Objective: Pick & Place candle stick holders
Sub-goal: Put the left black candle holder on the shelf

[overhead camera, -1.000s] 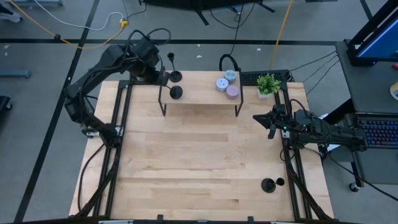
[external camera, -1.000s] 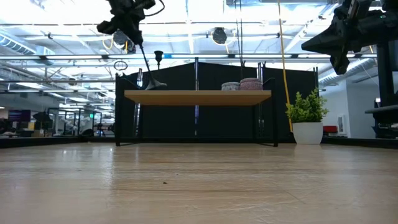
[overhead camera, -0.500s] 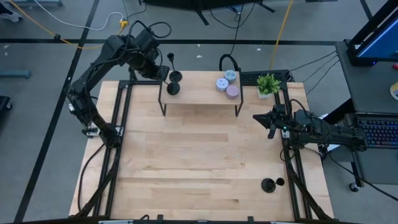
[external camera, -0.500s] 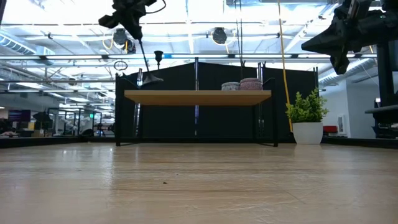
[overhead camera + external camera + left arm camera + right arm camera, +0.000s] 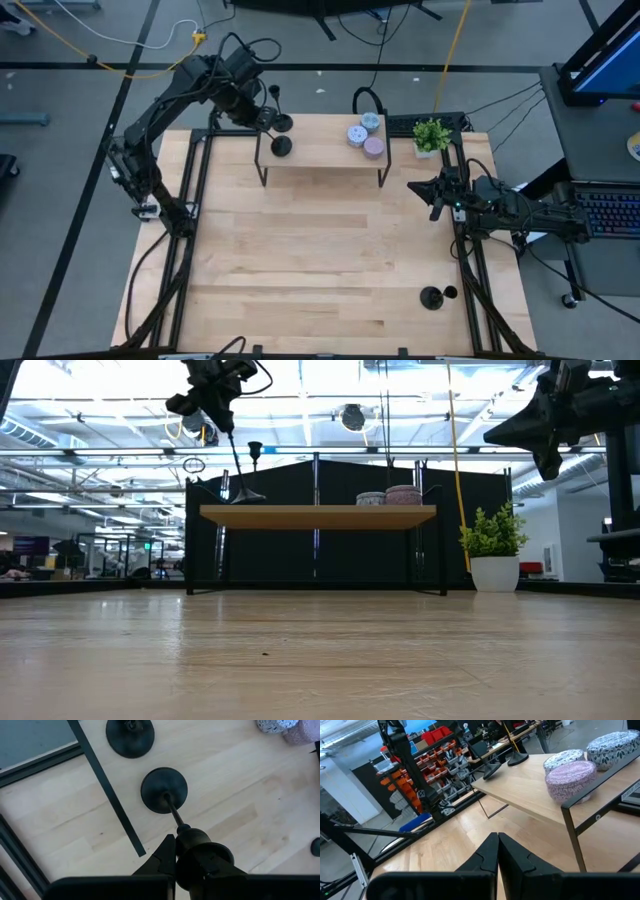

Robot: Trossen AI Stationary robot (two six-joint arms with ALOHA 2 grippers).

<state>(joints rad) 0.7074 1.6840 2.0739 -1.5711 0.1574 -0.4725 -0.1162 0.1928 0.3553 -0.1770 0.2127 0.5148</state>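
**Over the shelf's left end: left gripper holding a candle stick holder**

Over the left end of a raised wooden shelf (image 5: 320, 150) at the table's far edge, the left gripper (image 5: 262, 113) is closed on the stem top of a black candle stick holder (image 5: 281, 146). This held holder leans, its round base at or just above the shelf's left end; whether it touches the board cannot be told. Just beside it, nearer the shelf's far edge, a second candle stick holder (image 5: 282, 122) stands upright.

Toward the shelf's right end sit three short round pucks (image 5: 364, 134), close together: one pale blue, one white-patterned, one lavender. Past the shelf's right end, at the table's far right corner, stands a small green potted plant (image 5: 431, 136).

Along the table's right edge, near its middle, the right gripper (image 5: 437, 196) hangs above the wood with its fingers pressed together, holding nothing. Near the table's near right corner, a third candle stick holder (image 5: 431, 297) rests on the wooden table (image 5: 320, 260), with a smaller dark object (image 5: 450, 293) just beside it.
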